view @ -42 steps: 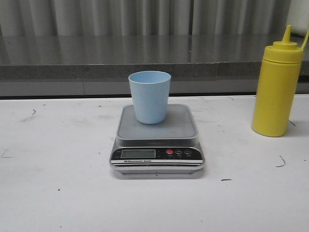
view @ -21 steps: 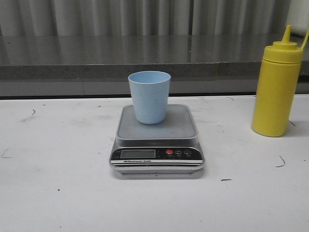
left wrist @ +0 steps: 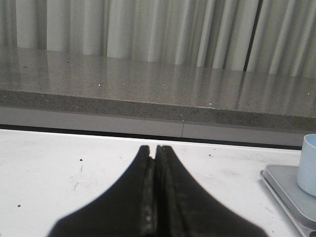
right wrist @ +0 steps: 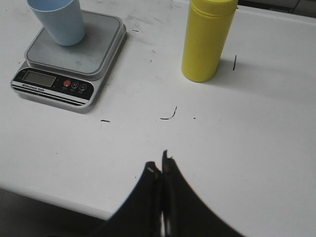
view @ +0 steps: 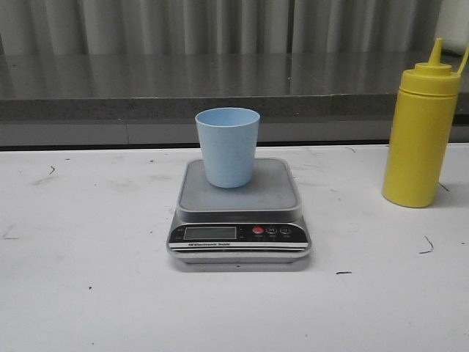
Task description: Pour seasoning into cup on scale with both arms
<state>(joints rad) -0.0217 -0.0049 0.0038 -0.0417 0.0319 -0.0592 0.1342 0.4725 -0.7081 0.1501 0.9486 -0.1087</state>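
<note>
**Both grippers closed and empty; cup on scale, seasoning bottle standing apart**

Left gripper [left wrist: 155, 153]: fingers pressed together tip to tip, nothing between them. It hangs over bare white table [left wrist: 59, 168], pointing toward the grey stone ledge [left wrist: 123, 89] at the table's far edge. The scale [left wrist: 284, 190] and the cup [left wrist: 307, 165] appear only at the edge of this wrist view, well apart from the fingertips.

Right gripper [right wrist: 160, 165]: fingers likewise closed against each other, holding nothing. It sits above the near part of the table, well apart from the seasoning bottle [right wrist: 206, 39] and from the scale. Short dark marks on the tabletop lie between the fingertips and the bottle.

Front view: neither gripper shows. The scale [view: 239, 213] rests flat near the middle of the table [view: 88, 293], black panel facing the camera, with one red button [view: 257, 230] beside two dark ones. The display [view: 209, 232] is too small to read. The pale blue cup [view: 227, 147] stands upright on the steel platform, toward its back edge, mouth up; its inside cannot be seen. The yellow seasoning bottle [view: 421, 128] stands upright on the table to the right of the scale, well apart from it, nozzle cap on and pointing up. A curtain [view: 220, 26] hangs behind the ledge.
</note>
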